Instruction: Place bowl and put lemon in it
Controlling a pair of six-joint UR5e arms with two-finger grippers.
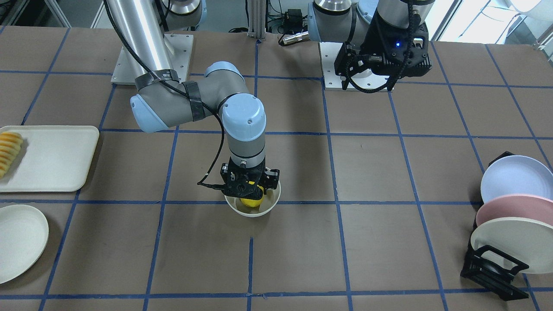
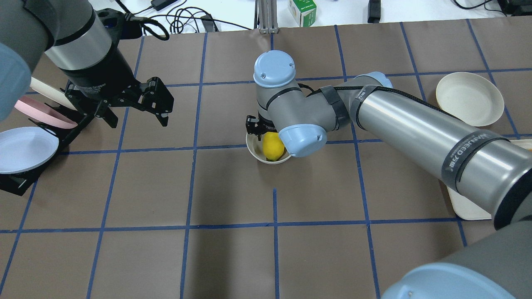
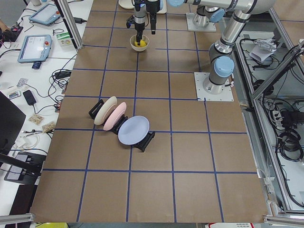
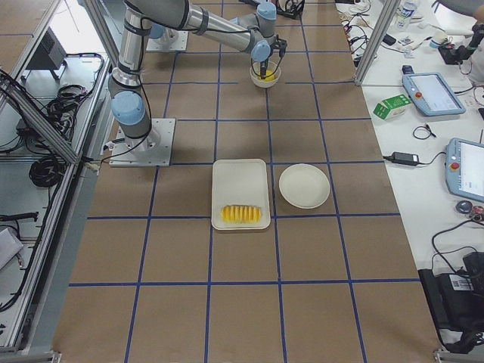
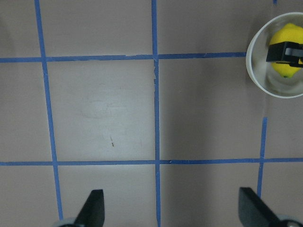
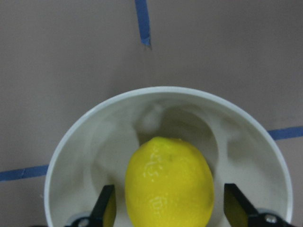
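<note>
The off-white bowl point(image 1: 252, 212) stands on the brown table near its middle. The yellow lemon point(image 1: 252, 201) lies inside it. My right gripper point(image 1: 250, 190) reaches straight down into the bowl. In the right wrist view its fingers point(image 6: 106, 208) stand on either side of the lemon point(image 6: 168, 184) with a small gap on each side, so it is open inside the bowl's rim point(image 6: 165, 90). My left gripper point(image 2: 139, 120) hangs wide open and empty above the table, well away from the bowl point(image 2: 255, 153). Its wrist view shows the bowl point(image 5: 255, 71) and lemon point(image 5: 284, 35) at the top right.
A black rack point(image 1: 492, 268) holds a blue, a pink and an off-white plate at the table's end on my left. A white tray point(image 1: 56, 157) with sliced orange-yellow food point(image 1: 8, 151) and a flat off-white plate point(image 1: 17, 242) lie on my right.
</note>
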